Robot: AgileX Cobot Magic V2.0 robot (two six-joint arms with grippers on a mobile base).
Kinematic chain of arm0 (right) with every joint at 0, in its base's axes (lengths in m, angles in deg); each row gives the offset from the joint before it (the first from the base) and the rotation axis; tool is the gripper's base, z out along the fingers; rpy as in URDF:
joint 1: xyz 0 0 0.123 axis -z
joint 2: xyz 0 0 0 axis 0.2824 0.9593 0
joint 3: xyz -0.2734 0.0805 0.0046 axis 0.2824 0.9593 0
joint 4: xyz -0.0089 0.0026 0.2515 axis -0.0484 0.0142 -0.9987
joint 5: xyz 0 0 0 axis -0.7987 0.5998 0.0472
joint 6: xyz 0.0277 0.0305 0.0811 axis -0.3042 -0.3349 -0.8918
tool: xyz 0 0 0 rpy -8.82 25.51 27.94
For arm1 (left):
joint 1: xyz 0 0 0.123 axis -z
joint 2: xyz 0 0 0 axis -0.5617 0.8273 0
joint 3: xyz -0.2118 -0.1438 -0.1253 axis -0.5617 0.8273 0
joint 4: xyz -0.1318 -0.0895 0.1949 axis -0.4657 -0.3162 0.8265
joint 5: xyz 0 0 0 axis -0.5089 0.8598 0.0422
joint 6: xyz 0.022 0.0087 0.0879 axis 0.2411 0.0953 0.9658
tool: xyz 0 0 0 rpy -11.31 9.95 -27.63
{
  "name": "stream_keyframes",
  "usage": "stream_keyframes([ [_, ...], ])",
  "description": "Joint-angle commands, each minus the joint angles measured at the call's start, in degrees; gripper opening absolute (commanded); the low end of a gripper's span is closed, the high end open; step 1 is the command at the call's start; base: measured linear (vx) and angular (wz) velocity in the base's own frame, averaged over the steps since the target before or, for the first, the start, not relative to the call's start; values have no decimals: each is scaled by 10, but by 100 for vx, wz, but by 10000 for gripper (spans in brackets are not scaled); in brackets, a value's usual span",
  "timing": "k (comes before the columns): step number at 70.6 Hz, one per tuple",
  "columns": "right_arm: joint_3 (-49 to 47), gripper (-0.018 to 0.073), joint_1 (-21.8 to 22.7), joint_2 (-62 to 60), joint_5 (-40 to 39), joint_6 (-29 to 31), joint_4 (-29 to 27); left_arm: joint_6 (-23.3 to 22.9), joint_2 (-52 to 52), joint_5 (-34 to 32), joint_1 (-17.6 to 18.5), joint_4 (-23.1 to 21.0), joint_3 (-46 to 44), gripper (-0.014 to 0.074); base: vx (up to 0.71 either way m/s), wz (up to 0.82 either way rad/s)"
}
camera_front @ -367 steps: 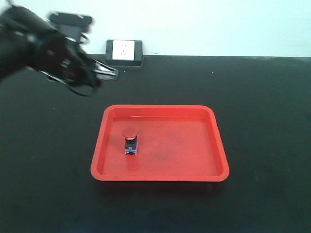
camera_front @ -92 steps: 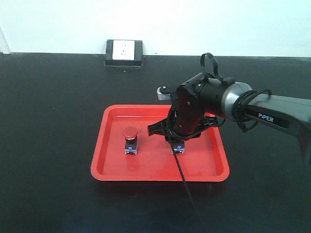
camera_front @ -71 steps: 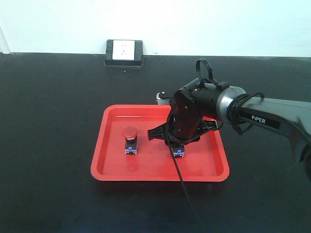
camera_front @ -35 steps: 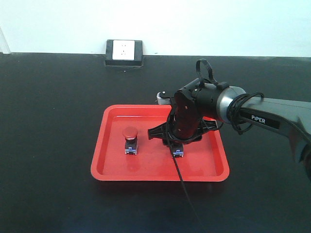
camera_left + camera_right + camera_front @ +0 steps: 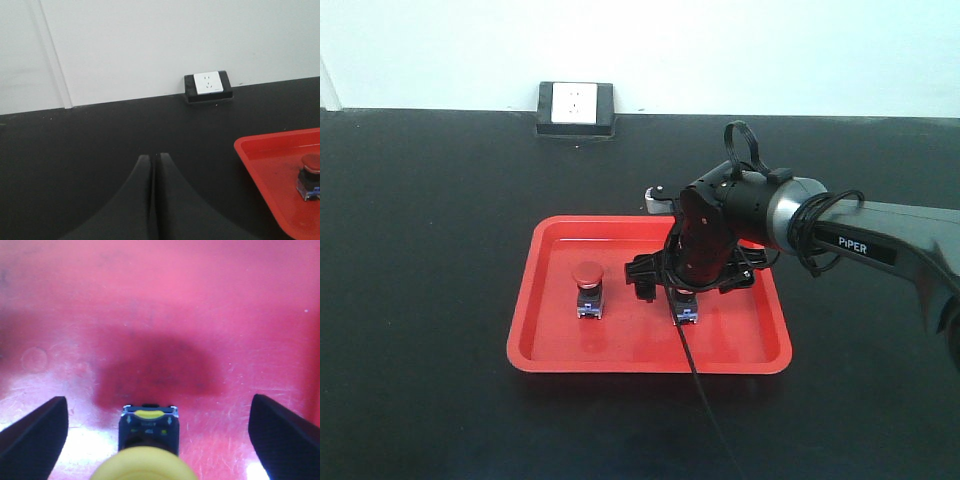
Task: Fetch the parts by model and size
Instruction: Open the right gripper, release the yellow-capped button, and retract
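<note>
The right gripper's (image 5: 686,283) fingers (image 5: 35,430) have spread, releasing the yellow-capped switch (image 5: 148,440).

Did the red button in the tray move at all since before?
No. The red button sits at the same spot near the left wall of the red tray in every front view, unmoved.

Yellow-capped switch (image 5: 148,450) cap blurred, cut off by bottom edge.
</note>
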Motion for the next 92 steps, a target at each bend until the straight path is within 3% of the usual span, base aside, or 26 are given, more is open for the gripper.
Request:
stream_keyframes([
  [1,-18,681,2,-44,-16,6,14,-1,7,-27,-1,8,-13,-6,0,0],
  [17,-10,623,2,-83,-21,6,19,-1,7,-27,-1,8,-13,-6,0,0],
  [30,50,587,0,-143,-91,-5,33,-1,7,-27,-1,8,-13,-6,0,0],
  [60,269,508,0,-359,-273,-27,161,-1,7,-27,-1,8,-13,-6,0,0],
  [74,364,351,0,-474,-334,-23,176,-1,7,-27,-1,8,-13,-6,0,0],
  [92,478,-16,0,-626,-355,-22,194,-1,7,-27,-1,8,-13,-6,0,0],
])
